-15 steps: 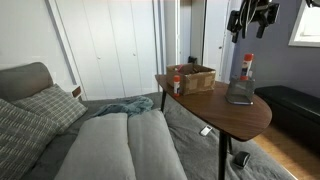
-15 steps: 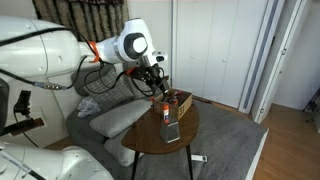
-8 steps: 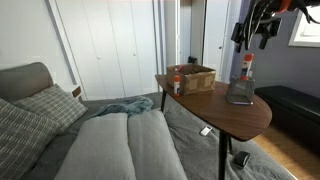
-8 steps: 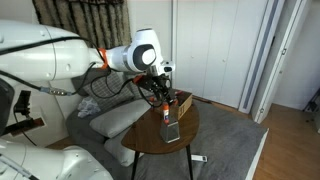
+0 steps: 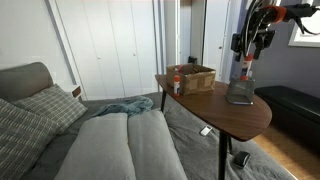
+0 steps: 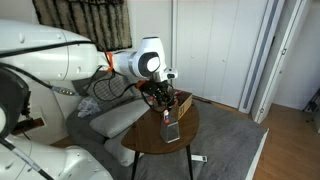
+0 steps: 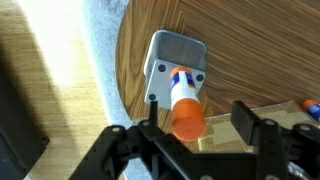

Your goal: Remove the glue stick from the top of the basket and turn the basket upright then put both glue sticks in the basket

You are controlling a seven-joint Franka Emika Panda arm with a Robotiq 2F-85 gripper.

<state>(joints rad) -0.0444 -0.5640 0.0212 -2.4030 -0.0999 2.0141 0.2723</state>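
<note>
Wrist view: gripper [image 7: 196, 124] fingers spread, straddling the glue stick [image 7: 184, 98] standing on the inverted basket [image 7: 166, 55].
Exterior view: second glue stick [image 5: 178, 85] beside cardboard box [image 5: 196, 77].
Edge: basket near table [image 7: 245, 40] rim; open wood beyond.

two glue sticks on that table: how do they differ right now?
Place: the first glue stick stands on the upturned basket; the second glue stick stands on the table beside the cardboard box.
Height: the first sits higher than the second.
Hand: the open hand straddles the first; the second has nothing around it.
Shared: both look upright, red-orange and alike in size.
</note>
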